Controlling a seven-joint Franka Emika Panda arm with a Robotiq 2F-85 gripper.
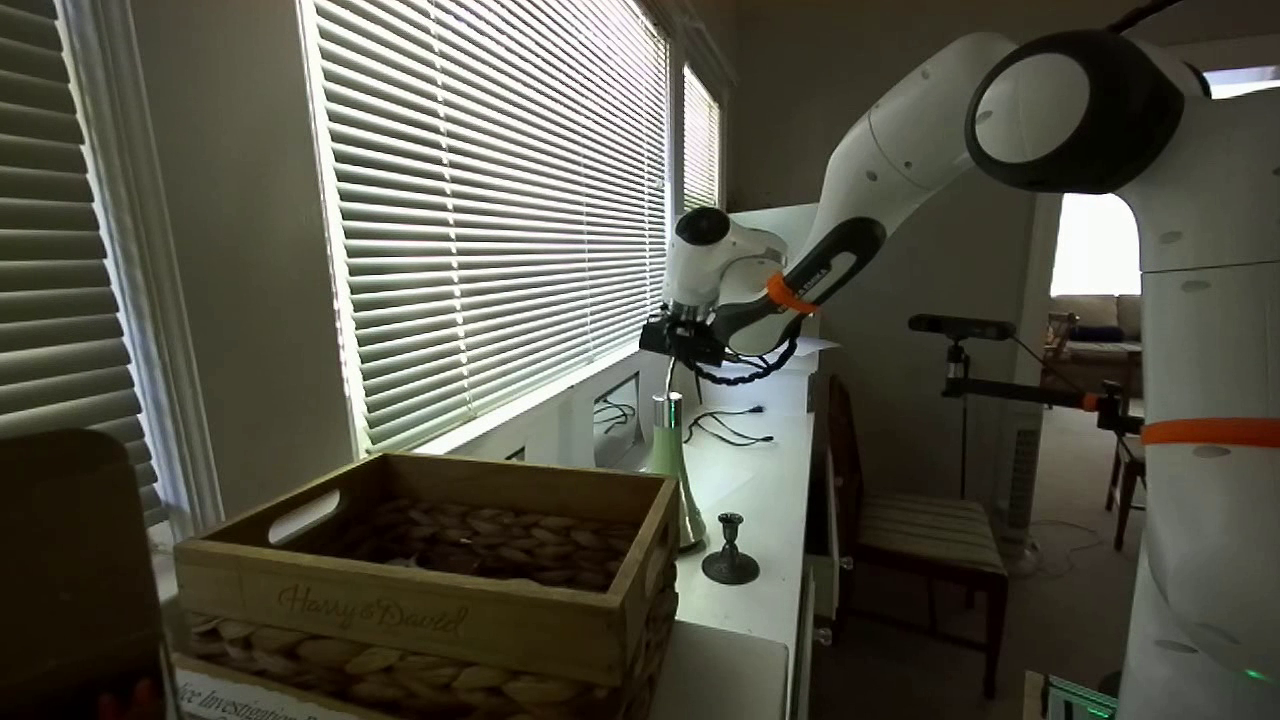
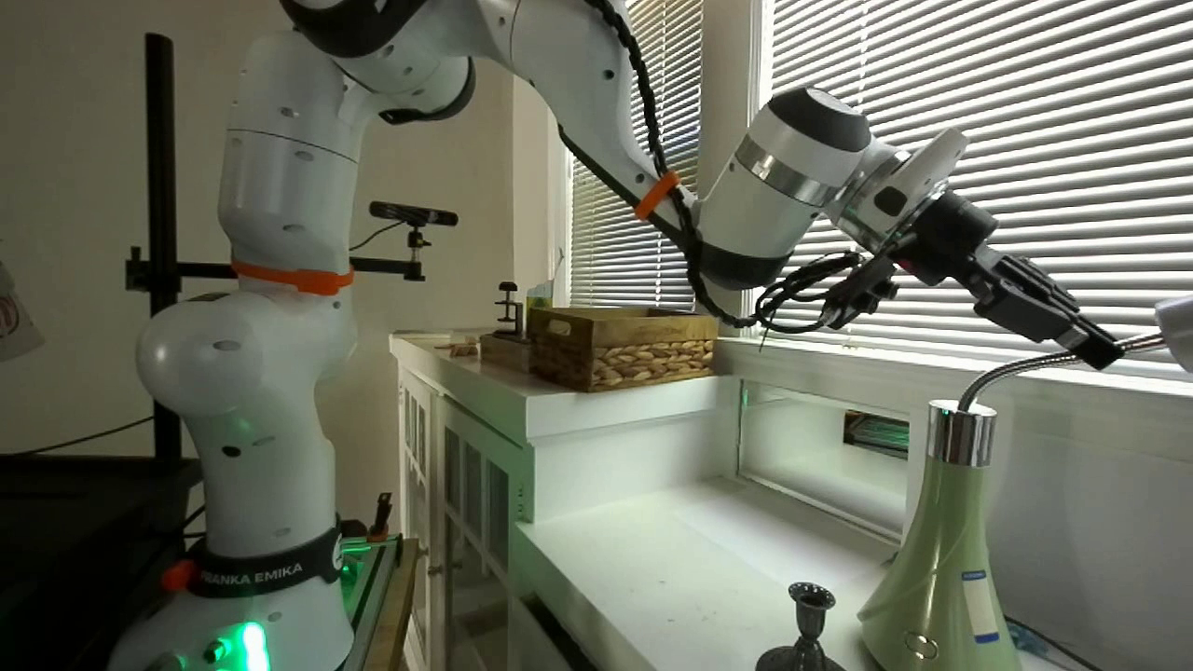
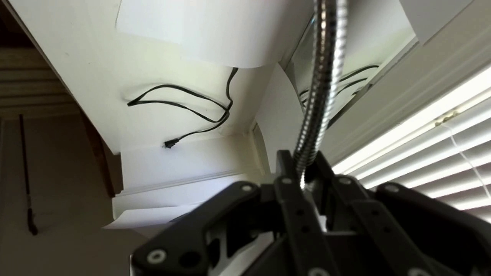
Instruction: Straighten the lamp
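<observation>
The lamp has a pale green cone-shaped body, a chrome collar and a bent, ribbed metal neck. It stands on the white counter in both exterior views (image 1: 668, 455) (image 2: 939, 550). In an exterior view its neck bends sideways toward a pale head (image 2: 1179, 328), cut off by the frame edge. In the wrist view the neck (image 3: 324, 73) runs down between my fingertips. My gripper (image 3: 302, 156) is shut on the neck, above the collar, as both exterior views also show (image 1: 682, 362) (image 2: 1092, 347). The crate hides part of the lamp's base in an exterior view.
A dark candlestick (image 1: 730, 555) stands close to the lamp. A wicker crate with a wooden rim (image 1: 400, 590) is on the raised part of the counter. A black cord (image 3: 180, 92) lies on the counter. Window blinds (image 1: 500, 200) run along the wall beside the arm.
</observation>
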